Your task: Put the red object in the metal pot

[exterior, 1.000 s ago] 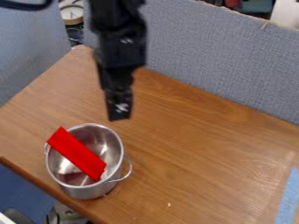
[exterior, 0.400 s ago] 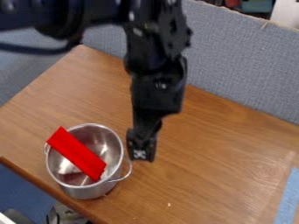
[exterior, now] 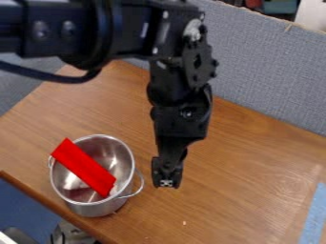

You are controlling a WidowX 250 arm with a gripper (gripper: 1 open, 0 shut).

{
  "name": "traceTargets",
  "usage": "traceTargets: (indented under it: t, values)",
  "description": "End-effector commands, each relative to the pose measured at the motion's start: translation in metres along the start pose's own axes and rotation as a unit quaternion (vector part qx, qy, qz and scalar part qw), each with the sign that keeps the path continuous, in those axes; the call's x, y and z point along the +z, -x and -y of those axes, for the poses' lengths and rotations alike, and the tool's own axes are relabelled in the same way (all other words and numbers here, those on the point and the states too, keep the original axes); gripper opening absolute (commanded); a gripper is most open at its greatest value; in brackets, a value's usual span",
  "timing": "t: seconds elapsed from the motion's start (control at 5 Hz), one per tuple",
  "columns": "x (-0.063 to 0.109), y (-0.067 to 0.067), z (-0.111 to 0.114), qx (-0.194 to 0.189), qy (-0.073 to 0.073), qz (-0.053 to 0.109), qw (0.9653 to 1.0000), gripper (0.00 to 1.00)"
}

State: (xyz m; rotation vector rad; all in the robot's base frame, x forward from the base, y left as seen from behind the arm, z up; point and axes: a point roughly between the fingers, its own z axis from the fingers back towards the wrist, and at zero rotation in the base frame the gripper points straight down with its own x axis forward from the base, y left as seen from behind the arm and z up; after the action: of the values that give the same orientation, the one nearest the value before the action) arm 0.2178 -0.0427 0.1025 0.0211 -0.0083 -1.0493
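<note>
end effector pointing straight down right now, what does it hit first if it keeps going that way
Most likely the bare wooden table. The end effector hangs just right of the metal pot, which holds the red object. Depth is unclear from one view, so it might clip the pot's rim or handle.

The place looked like an office or lab workspace fitted out for robot trials. A wooden table (exterior: 242,172) with a plain brown top stood against grey fabric-covered partition panels (exterior: 254,57) of the kind used for cubicle walls, which closed it in on two sides. A black robot arm (exterior: 178,86) reached over the table. Beyond the partition's top edge some blurred clutter showed, too indistinct to identify.
</note>
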Motion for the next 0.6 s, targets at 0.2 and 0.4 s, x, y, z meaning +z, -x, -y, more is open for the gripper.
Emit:
traceTargets:
  t: [0.2, 0.4]
  values:
    - [0.011, 0.001, -0.049, 0.035, 0.010, -0.005, 0.9993, 1.00]
    - [-0.005, -0.016, -0.031, -0.072, 0.012, -0.008, 0.9973, 1.00]
